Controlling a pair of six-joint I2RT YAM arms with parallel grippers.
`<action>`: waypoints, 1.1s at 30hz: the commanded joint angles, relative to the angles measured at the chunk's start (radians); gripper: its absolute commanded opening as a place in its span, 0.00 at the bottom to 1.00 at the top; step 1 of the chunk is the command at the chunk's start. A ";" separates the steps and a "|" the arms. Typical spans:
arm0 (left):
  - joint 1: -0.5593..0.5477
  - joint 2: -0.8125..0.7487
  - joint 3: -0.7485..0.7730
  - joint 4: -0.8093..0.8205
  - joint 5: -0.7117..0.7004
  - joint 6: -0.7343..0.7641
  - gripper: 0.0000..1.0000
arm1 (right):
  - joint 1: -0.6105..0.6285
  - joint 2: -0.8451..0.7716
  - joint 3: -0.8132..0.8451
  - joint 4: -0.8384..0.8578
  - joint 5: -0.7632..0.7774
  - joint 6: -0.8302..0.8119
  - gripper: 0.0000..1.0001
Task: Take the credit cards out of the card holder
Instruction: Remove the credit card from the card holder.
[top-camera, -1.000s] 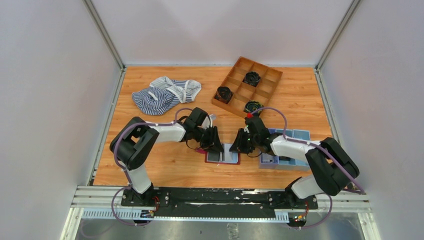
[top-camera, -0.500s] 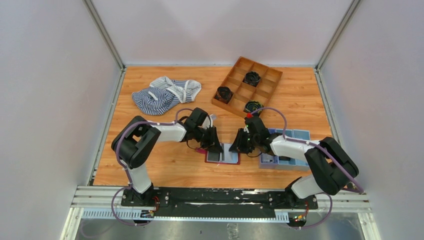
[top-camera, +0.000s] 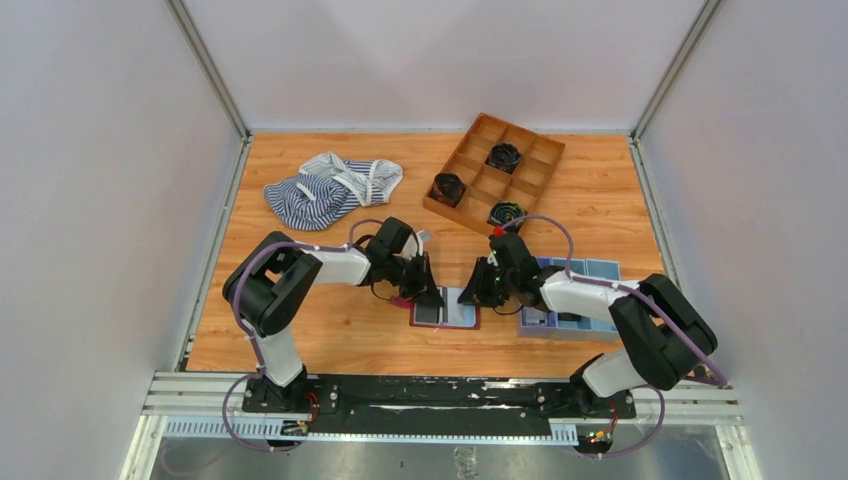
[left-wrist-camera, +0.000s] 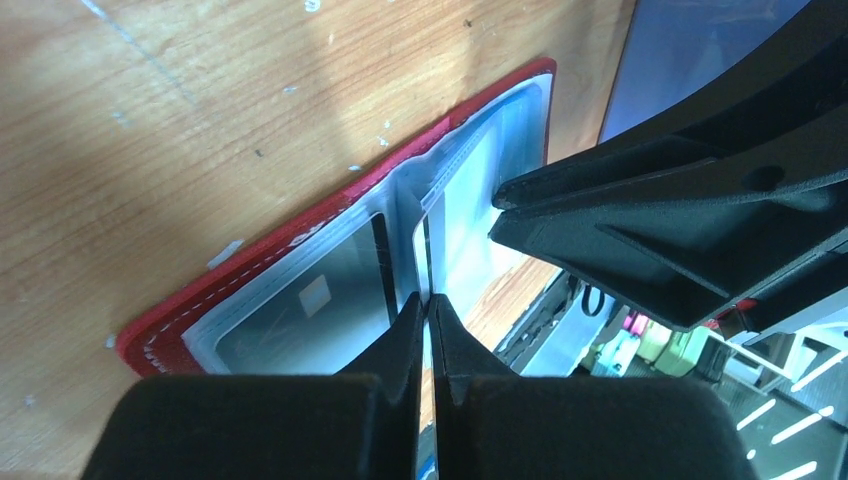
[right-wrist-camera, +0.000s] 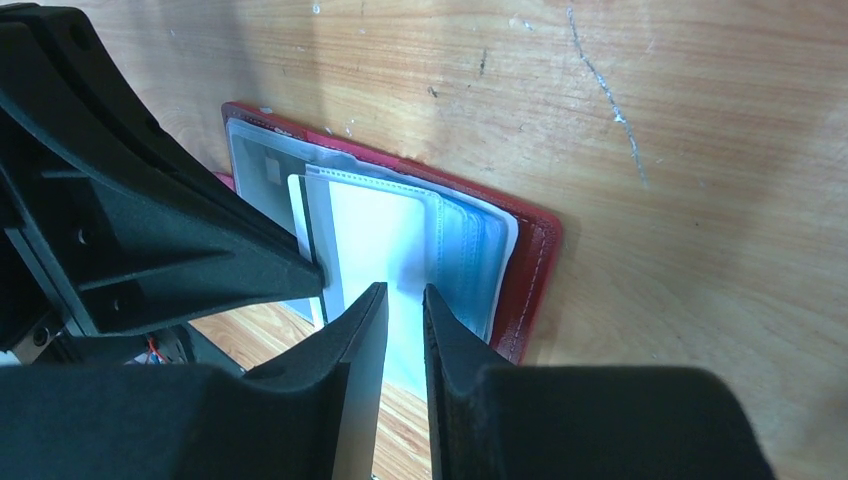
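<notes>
The card holder, a dark-red wallet, lies open on the table between both grippers. It also shows in the left wrist view and the right wrist view. A dark credit card sits in its left clear pocket. My left gripper is shut at the wallet's middle fold on the thin edge of a pale card that stands up from the pockets. My right gripper hovers over the pale right-hand pockets, jaws a narrow gap apart, holding nothing.
A light-blue tray lies just right of the wallet under my right arm. A wooden divided box with black coils stands at the back. A striped cloth lies at the back left.
My left wrist has shifted very slightly downward. The wallet and the right gripper have not moved.
</notes>
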 joint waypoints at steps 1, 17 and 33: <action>0.037 -0.024 -0.040 -0.005 0.025 0.025 0.00 | 0.017 0.024 -0.035 -0.049 0.018 -0.002 0.24; 0.114 -0.070 -0.091 -0.005 0.087 0.060 0.00 | 0.016 0.022 -0.035 -0.053 0.023 -0.005 0.24; 0.153 -0.155 0.011 -0.367 -0.067 0.275 0.00 | 0.015 -0.075 0.002 -0.160 0.065 -0.043 0.24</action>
